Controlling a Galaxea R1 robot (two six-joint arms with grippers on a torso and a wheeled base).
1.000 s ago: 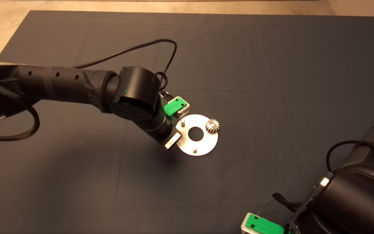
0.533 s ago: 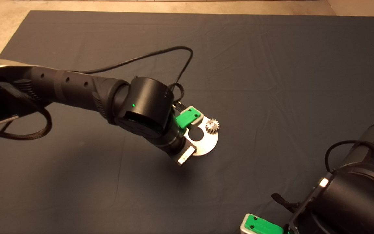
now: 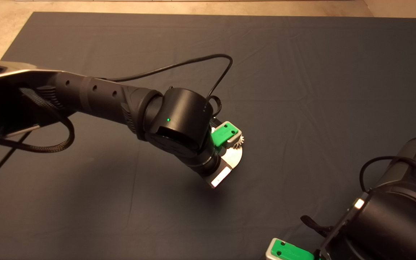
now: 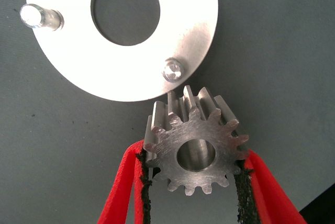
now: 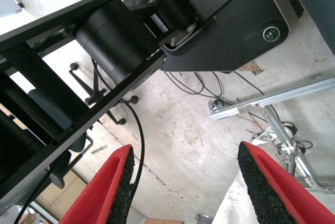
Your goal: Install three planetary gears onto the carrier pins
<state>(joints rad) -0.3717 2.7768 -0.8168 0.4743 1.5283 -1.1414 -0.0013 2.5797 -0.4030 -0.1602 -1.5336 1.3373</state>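
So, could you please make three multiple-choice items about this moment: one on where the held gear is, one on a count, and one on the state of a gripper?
1. Where is the gear that the left gripper holds?
A. Seated on a pin
B. In the air near the disc's edge, beside a bare pin
C. Lying flat on the mat

2. How many bare pins does the left wrist view show on the disc?
A. None
B. Two
C. Five

3. What state is the right gripper in?
A. Open, holding nothing
B. Shut on a gear
C. Shut on the disc

Answers:
1 B: the red fingers clamp the gear clear of the pin.
2 B: two studs stand with nothing on them.
3 A: its pads stand wide apart, only floor between them.
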